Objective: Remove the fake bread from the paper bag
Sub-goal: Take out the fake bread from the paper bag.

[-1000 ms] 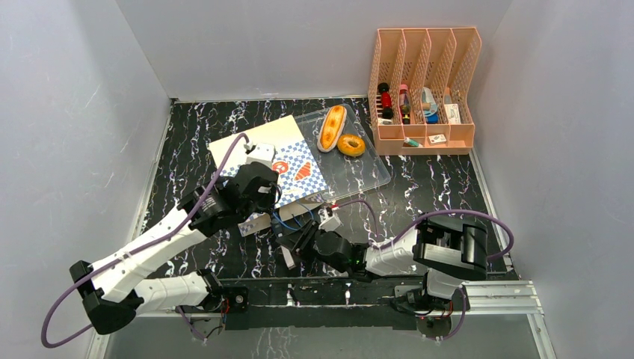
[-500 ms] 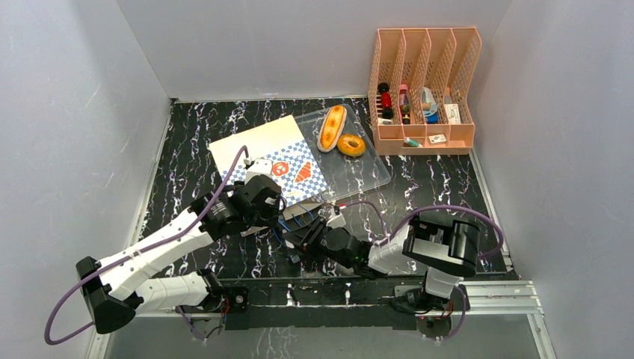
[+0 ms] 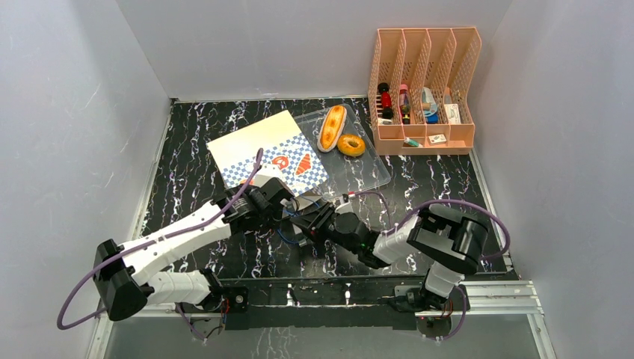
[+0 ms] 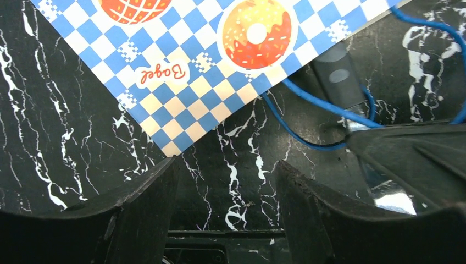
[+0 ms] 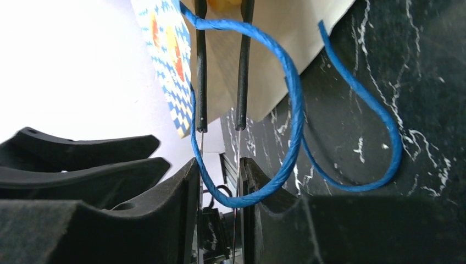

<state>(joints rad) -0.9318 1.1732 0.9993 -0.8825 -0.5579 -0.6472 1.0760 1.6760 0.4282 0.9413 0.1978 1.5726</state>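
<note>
Your right arm has reached farther up the counter [image 3: 183, 187] than a second ago. Your left tool [image 4: 225, 168] has come off the checkered band of the paper bag [image 3: 258, 142] and now stands open over bare marble, holding nothing, just short of the bag's near corner.

Your right tool [image 5: 218, 165] is clamped on thin tongs [image 5: 201, 66] whose black-sleeved tips point into the bag's mouth. One of the blue cord handles [image 5: 294, 110] loops across that tool's fingers. A scrap of orange [image 5: 222, 4] shows between the tong tips, but too little to say what it is.

The bag lies flat, its mouth toward the two tools. On the clear tray [image 3: 370, 170] behind it, the long bun [image 3: 331, 127] and ring donut [image 3: 351, 144] rest just beside each other. The pink organizer [image 3: 422, 143] at the far right holds small items in its slots.

The bag's right edge meets the tray's left side. You have open counter left of the bag and along the near right, between the tray and the right arm.
</note>
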